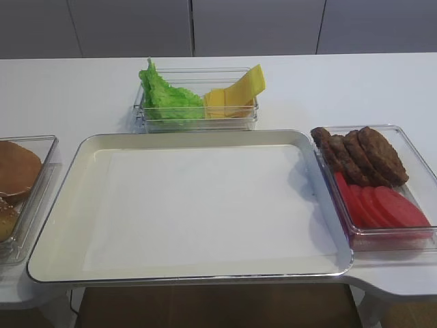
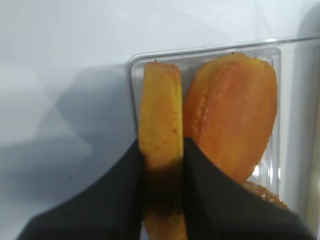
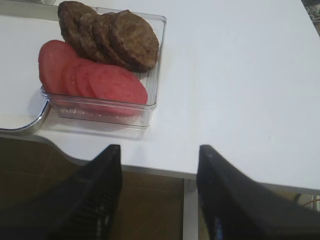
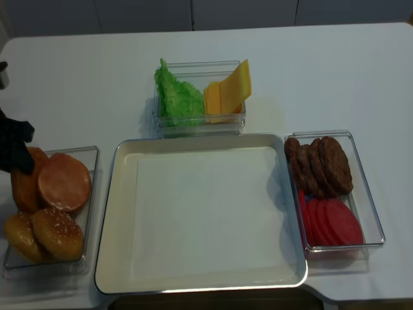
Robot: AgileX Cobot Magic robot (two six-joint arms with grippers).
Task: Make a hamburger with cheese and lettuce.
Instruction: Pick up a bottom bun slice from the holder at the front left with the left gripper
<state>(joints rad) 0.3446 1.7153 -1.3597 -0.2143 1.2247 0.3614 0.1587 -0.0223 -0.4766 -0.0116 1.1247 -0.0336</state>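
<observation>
My left gripper (image 2: 161, 142) is shut on a bun half (image 2: 160, 100), held edge-on with its golden-brown rim showing, over the clear bun container (image 2: 135, 65). In the realsense high view the gripper (image 4: 19, 161) is at the far left, above that bun half (image 4: 24, 188). The green frilly lettuce (image 1: 167, 96) and the yellow cheese slices (image 1: 235, 96) share a clear box behind the tray; they also show in the realsense view as lettuce (image 4: 177, 97) and cheese (image 4: 227, 90). My right gripper (image 3: 160, 147) is open and empty over the table's front edge.
A large white tray (image 1: 89, 147) lies in the middle (image 4: 122, 155). A clear box at the right holds brown patties (image 1: 362, 154) and red tomato slices (image 1: 389, 205), just ahead-left of my right gripper (image 3: 107, 82). More buns (image 4: 63, 182) lie in the left container.
</observation>
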